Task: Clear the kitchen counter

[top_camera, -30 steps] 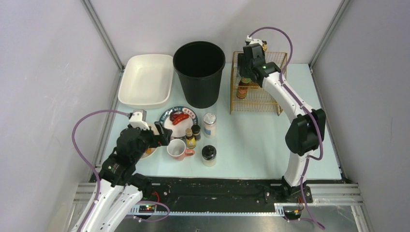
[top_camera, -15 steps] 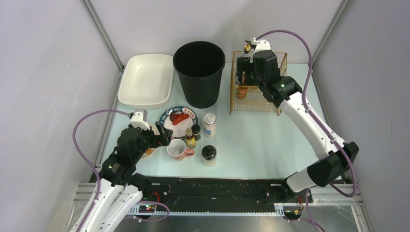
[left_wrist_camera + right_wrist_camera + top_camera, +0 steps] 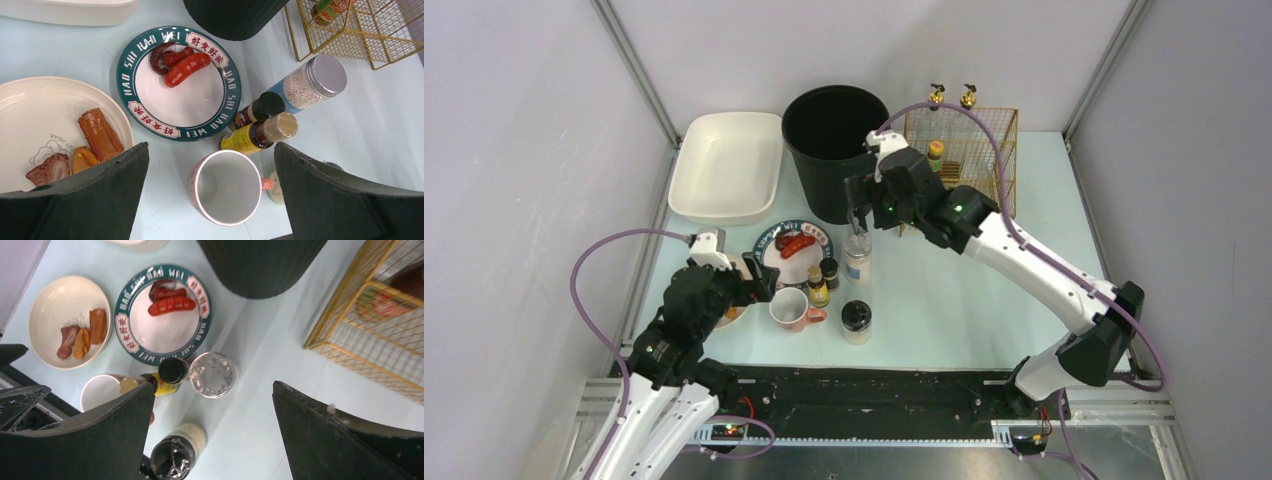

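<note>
Counter space first: the kitchen counter [image 3: 964, 300] lies flat and level, a smooth, matt, pale mint-green rectangle. Its long axis runs from the left edge to the right edge, with grey walls and metal posts around it. Your widest open stretch is the right half, from the near right corner up to the gold wire rack [image 3: 984, 135] at the far right corner; the left half is crowded. At the middle of the far edge stands the round black bin [image 3: 834, 150], with the glossy white rectangular tray [image 3: 724, 165] beside it at the far left corner. Toward the near left you have a green-rimmed plate [image 3: 190, 100] with sausages and a cream plate [image 3: 30, 115] with fried pieces. Beside them, packed close together, are a pink mug [image 3: 227, 187], a silver-lidded bead jar [image 3: 857, 258], a black-lidded jar [image 3: 856, 320], a yellow-label bottle [image 3: 257, 134] and a dark-capped bottle [image 3: 257, 109]. The right gripper [image 3: 212, 385] hangs over the bead jar, jaws wide apart, holding nothing. The left gripper [image 3: 211, 145] hovers above the mug, likewise spread wide and empty.
</note>
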Robot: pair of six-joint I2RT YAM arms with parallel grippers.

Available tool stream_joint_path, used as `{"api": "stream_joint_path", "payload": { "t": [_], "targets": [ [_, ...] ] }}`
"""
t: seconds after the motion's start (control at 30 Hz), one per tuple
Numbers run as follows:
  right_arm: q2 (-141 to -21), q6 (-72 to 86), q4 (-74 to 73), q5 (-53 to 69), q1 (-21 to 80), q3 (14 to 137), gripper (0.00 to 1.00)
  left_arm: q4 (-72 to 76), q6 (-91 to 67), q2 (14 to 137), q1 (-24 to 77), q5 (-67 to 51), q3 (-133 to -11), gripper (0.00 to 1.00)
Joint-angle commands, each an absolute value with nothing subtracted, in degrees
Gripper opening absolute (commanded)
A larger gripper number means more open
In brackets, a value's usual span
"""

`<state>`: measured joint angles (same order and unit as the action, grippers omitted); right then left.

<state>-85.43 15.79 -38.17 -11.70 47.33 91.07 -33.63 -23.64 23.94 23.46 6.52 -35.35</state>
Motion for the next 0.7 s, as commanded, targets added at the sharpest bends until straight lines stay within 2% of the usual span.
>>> {"api": "stream_joint_path", "payload": {
  "t": [0.0,0.27,0.67],
  "targets": [
    [-89.66,21.1,-40.05,-12.36,50.1,92.29,0.93,-32.95,-24.52,23.28,23.84,7.83,-36.44,0.98],
    [-95.53,25.13,-39.6,-13.01,52.13,91.1,0.99,-33.12,-24.61,22.59,24.08,8.17,-36.45,0.98],
    [-99.94,27.72,-40.37,-17.73,53.09,88.87,0.99,-33.11,-24.54,22.29,24.22,8.0,-36.51,0.98]
  ]
}}
